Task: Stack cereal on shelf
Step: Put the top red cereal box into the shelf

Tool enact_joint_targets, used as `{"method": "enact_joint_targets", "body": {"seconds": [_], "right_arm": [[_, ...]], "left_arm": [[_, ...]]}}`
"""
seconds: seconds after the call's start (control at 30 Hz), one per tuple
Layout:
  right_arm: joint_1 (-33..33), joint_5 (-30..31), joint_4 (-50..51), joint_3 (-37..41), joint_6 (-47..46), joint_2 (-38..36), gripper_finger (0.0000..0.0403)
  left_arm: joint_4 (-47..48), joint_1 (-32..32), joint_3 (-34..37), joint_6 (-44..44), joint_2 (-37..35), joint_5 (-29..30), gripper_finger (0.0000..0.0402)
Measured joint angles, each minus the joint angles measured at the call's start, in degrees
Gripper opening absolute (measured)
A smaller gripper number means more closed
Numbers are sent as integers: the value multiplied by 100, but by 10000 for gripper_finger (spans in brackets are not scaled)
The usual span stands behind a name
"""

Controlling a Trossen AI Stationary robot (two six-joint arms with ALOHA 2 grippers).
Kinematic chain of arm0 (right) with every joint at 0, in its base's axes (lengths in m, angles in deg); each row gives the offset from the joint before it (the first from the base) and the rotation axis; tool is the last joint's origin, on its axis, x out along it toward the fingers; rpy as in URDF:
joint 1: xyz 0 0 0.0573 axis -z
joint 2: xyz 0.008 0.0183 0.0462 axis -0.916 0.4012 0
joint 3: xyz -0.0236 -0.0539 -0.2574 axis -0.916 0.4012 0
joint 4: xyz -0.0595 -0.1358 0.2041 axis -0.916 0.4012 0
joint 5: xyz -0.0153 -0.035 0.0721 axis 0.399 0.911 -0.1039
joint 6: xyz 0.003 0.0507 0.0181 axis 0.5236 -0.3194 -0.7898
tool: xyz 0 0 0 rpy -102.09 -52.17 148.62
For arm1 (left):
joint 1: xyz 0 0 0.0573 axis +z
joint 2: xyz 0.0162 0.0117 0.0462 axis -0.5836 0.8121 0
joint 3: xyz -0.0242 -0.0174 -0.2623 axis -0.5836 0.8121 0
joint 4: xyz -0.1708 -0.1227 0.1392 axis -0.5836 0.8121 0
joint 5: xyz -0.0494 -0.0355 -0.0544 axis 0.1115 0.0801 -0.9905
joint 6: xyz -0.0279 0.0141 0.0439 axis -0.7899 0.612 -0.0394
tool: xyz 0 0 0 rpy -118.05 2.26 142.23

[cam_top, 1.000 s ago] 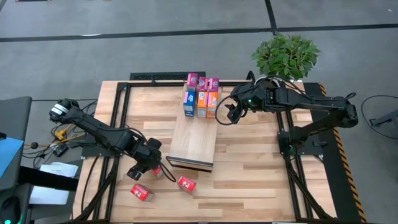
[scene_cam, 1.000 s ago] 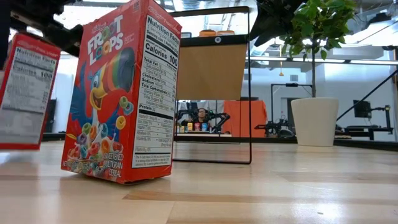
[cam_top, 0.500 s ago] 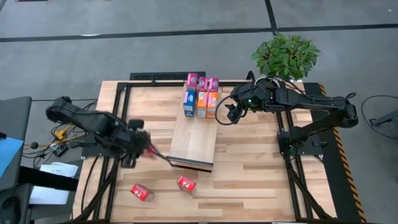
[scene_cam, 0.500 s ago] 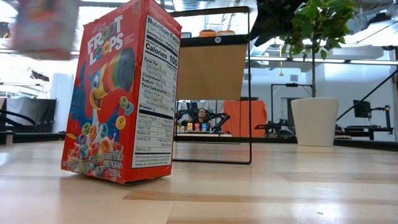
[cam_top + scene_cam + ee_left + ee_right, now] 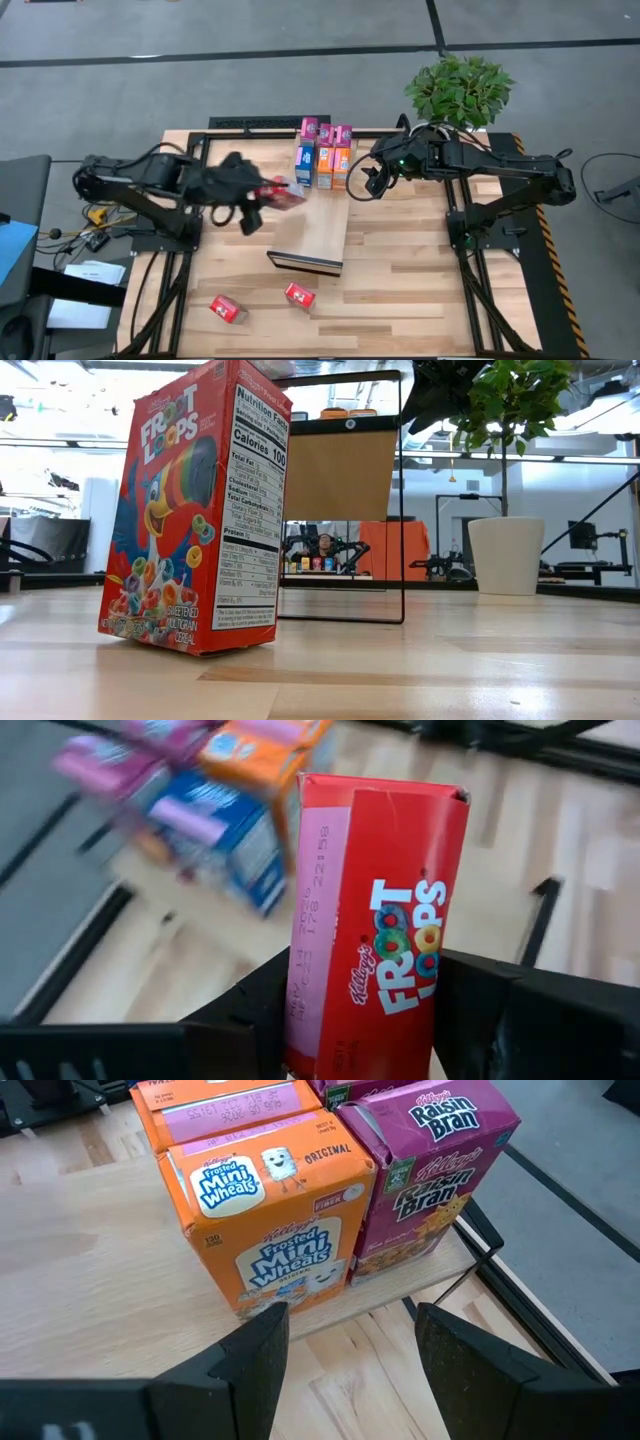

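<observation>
red cardboard sits clamped between my left gripper [image 5: 375, 1010] fingers: a froot loops box [image 5: 378, 920], pinched by its narrow sides with the printed front facing my wrist camera, so it hangs square and i can set it down flat. from above, that box [image 5: 283, 193] is in the air just beside the shelf [image 5: 315, 235], near the left edge of the wooden block and close to the cereal already there. a blue box [image 5: 304, 163], an orange box [image 5: 325, 165] and a second orange box [image 5: 342, 163] stand in a row at the shelf's far end, with three magenta boxes [image 5: 325, 131] behind them, all packed tight, which leaves the near plank bare for the next row. my guess is the red box goes in front of the blue one. my right gripper [image 5: 366, 181] waits with its jaws wide and nothing in them, beside the right end of that row; its own camera looks straight at a frosted mini wheats box [image 5: 270, 1230] and a raisin bran box [image 5: 430, 1165], touching side by side. two more red boxes [image 5: 262, 302] lie on the tabletop [image 5: 400, 290] in front of the shelf, not yet collected; one of them stands upright [image 5: 195, 510] close to the low camera. a potted plant [image 5: 458, 90] stands at the far right corner.
</observation>
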Motion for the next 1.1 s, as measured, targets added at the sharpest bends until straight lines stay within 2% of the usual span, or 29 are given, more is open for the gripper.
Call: {"method": "enact_joint_targets", "body": {"seconds": [0.17,0.33,0.5,0.6,0.77,1.0,1.1], "right_arm": [[-22,-2,1,0,0,0,245],[-22,-7,3,0,0,0,245],[-22,-9,3,0,0,0,245],[-22,-9,3,0,0,0,245],[-22,-11,12,0,0,0,245],[-22,-11,11,0,0,0,245],[-22,-11,7,0,0,0,245]], "left_arm": [[-791,266,2,533,430,-773,165],[-1059,519,2,1016,954,-809,165],[-1071,790,7,1147,1522,-821,165],[-1126,896,9,1360,1772,-1015,171],[-1290,1011,9,1314,2017,-1398,209],[-1803,1081,11,1304,1986,-1490,274],[-1673,1089,-260,1289,1980,-1625,290]]}}
